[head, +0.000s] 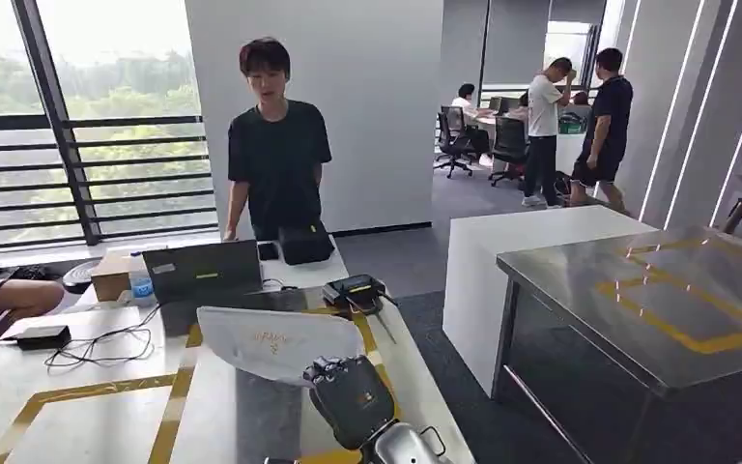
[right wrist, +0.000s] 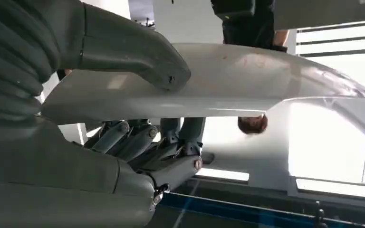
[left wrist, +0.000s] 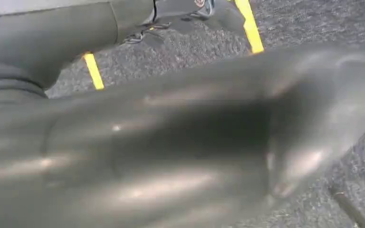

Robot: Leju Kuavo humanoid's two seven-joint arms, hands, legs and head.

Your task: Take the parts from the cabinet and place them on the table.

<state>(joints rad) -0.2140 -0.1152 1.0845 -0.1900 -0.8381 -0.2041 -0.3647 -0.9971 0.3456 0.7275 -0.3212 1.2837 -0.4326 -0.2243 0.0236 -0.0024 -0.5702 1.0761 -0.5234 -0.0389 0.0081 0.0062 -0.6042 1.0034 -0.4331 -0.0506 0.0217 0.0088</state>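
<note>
The right robot hand [head: 352, 398] pinches the white part [head: 275, 343], thumb above, fingers [right wrist: 142, 142] beneath, over the table [head: 87, 406]. Carrying step; next, lower and release.

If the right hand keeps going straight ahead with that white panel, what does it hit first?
Probably the open laptop: the right hand holds the white panel over the table, and the panel's far edge already sits close in front of the laptop. Depth is unclear; the person stands farther behind.
</note>
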